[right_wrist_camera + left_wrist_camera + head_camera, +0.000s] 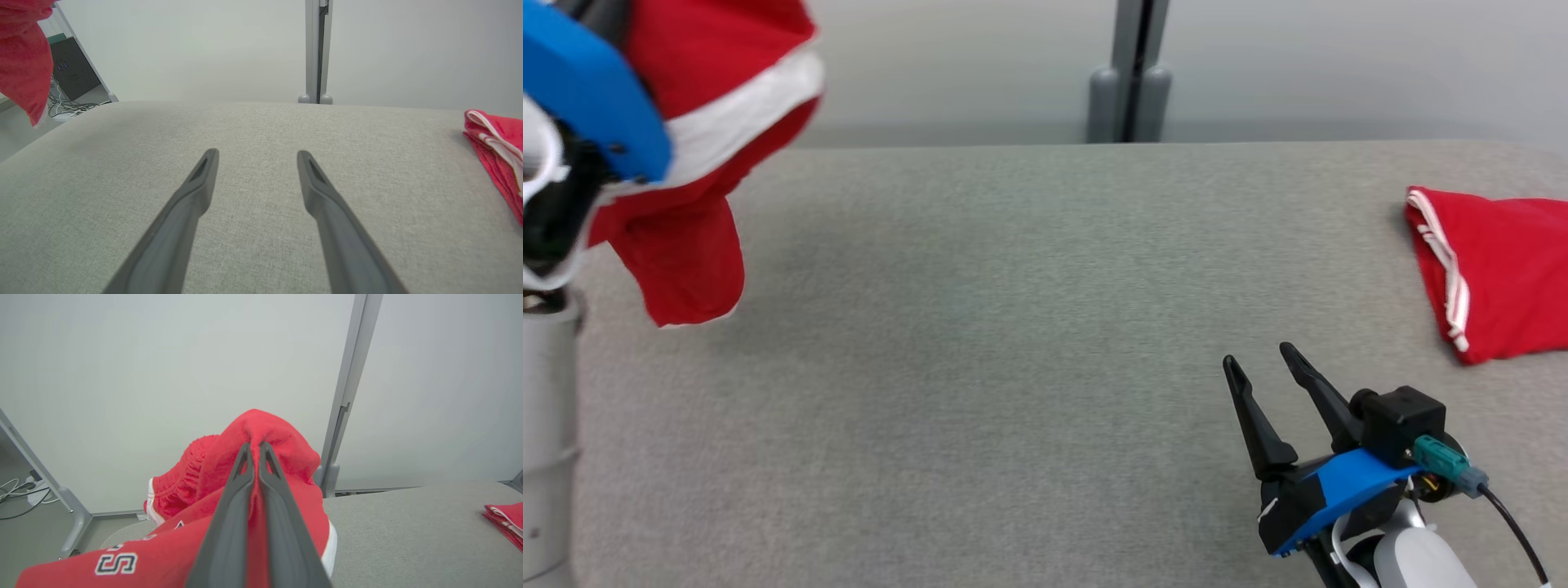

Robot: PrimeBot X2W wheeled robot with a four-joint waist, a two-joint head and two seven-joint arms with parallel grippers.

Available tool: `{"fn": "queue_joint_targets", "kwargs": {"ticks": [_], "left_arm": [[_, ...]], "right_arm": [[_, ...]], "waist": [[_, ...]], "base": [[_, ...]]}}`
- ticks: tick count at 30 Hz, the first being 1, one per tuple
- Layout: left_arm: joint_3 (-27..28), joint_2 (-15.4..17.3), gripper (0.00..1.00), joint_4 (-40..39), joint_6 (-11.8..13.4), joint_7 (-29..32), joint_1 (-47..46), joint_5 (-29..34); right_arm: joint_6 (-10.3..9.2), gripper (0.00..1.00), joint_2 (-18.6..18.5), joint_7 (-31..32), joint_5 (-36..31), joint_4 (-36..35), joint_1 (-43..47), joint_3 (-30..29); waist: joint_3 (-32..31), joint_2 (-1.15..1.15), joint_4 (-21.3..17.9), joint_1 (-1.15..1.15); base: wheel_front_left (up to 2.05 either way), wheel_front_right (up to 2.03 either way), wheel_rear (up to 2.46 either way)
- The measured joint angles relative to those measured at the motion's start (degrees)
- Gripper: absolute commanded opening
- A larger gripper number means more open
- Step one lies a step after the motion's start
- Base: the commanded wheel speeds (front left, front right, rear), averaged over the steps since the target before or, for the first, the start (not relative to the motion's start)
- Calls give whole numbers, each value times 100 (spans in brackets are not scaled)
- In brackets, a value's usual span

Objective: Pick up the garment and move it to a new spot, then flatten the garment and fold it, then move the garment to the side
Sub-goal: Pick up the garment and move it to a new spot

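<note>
Garment (282, 433) is pinched in the shut jaws of the left gripper (255, 447), raised at the table (1013, 286) edge. The right gripper (1258, 354) is spread wide, empty. Placing, flattening and folding are judged undone.

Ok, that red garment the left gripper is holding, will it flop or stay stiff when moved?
Probably floppy: the garment droops in loose folds from the left gripper. It will likely land bunched, not flat, since it hangs from one pinched spot. Seems light: two thin fingers carry it.
</note>
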Motion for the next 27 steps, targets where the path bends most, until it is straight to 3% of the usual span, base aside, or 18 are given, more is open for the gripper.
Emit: {"fn": "queue_joint_targets", "kwargs": {"ticks": [8,11,16,21,22,23,24,27], "left_arm": [[-708,-848,0,-502,-113,-147,-176,-172],[-991,-1031,0,-446,-5,-250,-77,70],[-1312,-1367,0,49,188,-600,711,192],[-1551,-1495,0,940,392,-1127,1562,378],[-1660,-1456,28,1162,493,-1260,1712,592],[-1794,-1423,75,1391,550,-1377,1825,826],[-1795,-1468,100,1572,577,-1528,1947,803],[-1939,-1729,100,2057,522,-1768,2202,699]], "right_arm": [[0,100,43,11,0,26,112,-32],[0,100,57,36,-4,-26,116,-32],[0,100,69,63,-11,-68,124,-35],[0,100,68,80,-9,-82,133,-30],[0,100,67,80,-5,-83,133,-27],[0,100,66,80,-3,-85,141,-47],[0,100,65,82,-4,-85,162,-65],[0,100,58,132,-21,-89,220,-77]], "waist": [[-204,0,-726,1],[-177,0,-1025,1],[-91,1,-1426,3],[-18,1,-1575,2],[-13,1,-1576,3],[-15,1,-1565,2],[-29,1,-1540,2],[-108,1,-1411,2]], "base": [[0,0,0],[0,0,0],[0,0,0],[0,0,0],[0,0,0],[0,0,0],[0,0,0],[0,0,0]]}}
